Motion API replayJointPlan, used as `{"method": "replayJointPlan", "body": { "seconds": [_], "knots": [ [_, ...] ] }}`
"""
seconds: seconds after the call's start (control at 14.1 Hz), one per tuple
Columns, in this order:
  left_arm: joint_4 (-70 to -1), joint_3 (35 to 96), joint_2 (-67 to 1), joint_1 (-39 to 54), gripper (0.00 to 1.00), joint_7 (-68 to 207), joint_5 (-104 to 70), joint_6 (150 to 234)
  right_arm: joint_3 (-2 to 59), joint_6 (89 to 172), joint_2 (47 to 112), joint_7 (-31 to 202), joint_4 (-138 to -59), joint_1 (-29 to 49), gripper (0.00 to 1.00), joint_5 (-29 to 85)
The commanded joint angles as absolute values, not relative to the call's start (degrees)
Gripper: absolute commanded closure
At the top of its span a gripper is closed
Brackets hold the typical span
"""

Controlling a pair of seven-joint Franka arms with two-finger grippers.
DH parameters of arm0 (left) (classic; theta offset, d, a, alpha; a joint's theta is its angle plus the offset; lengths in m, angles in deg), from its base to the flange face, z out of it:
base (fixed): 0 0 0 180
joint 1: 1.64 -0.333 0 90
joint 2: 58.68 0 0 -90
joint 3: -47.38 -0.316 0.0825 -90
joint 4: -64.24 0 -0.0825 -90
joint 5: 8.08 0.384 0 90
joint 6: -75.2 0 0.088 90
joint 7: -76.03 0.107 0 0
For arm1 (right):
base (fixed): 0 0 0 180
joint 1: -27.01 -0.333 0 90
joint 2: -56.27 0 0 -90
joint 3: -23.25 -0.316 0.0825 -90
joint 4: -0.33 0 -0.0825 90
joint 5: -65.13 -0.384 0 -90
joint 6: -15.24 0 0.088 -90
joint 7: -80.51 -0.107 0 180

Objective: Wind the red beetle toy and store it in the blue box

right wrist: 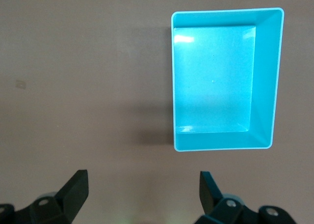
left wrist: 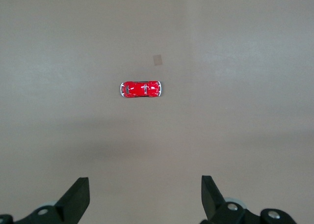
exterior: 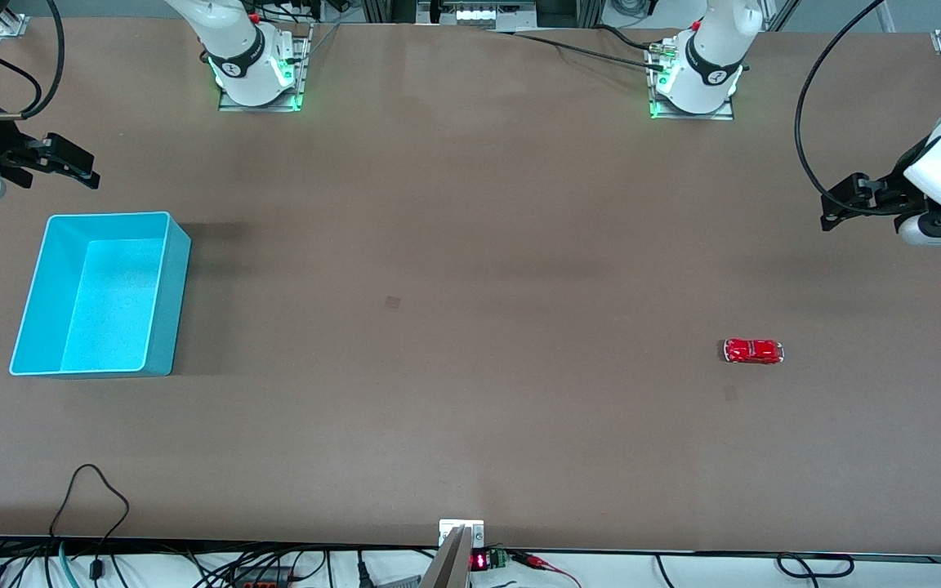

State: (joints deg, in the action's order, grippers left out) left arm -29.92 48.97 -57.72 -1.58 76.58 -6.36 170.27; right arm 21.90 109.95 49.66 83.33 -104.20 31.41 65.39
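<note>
The red beetle toy point(exterior: 753, 351) lies on the brown table toward the left arm's end, alone; it also shows in the left wrist view point(left wrist: 140, 89). The blue box point(exterior: 162, 237) stands open and empty toward the right arm's end; the right wrist view shows its rim point(right wrist: 226, 10). My left gripper point(exterior: 842, 204) hangs open and empty in the air above the table's edge at its own end, well apart from the toy; in its wrist view point(left wrist: 145, 194) the fingers stand wide. My right gripper point(exterior: 70, 166) hangs open and empty in the air, close to the box's farther rim; it shows wide in its wrist view point(right wrist: 143, 189).
The two arm bases point(exterior: 258, 69) point(exterior: 695, 77) stand along the table's farther edge. A small dark patch point(exterior: 392, 302) marks the table's middle. Cables and a small display point(exterior: 479, 561) lie along the nearer edge.
</note>
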Motion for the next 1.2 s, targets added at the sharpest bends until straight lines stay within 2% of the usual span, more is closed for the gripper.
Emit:
{"method": "replayJointPlan", "body": {
  "seconds": [0.0,0.5,0.85,0.99,1.13],
  "knots": [
    [-29.4,49.0,-58.2,-1.9,0.00,77.4,-7.9,169.1,22.2,109.4,48.8,83.4,-104.3,31.4,0.00,65.8],
    [-29.3,49.0,-57.5,-1.4,0.00,76.9,-8.0,166.6,22.3,109.5,48.8,83.3,-104.3,31.4,0.00,65.8],
    [-29.4,50.1,-56.4,-1.3,0.00,77.3,-8.0,147.7,22.4,109.5,48.9,83.3,-104.3,31.4,0.00,65.8],
    [-30.7,50.1,-56.6,-1.4,0.00,80.5,-7.1,147.4,22.4,109.4,48.9,83.3,-104.3,31.4,0.00,65.8],
    [-33.2,50.1,-56.7,-2.2,0.00,92.8,-6.9,152.2,22.4,109.4,48.8,83.3,-104.3,31.5,0.00,65.8]
  ]
}}
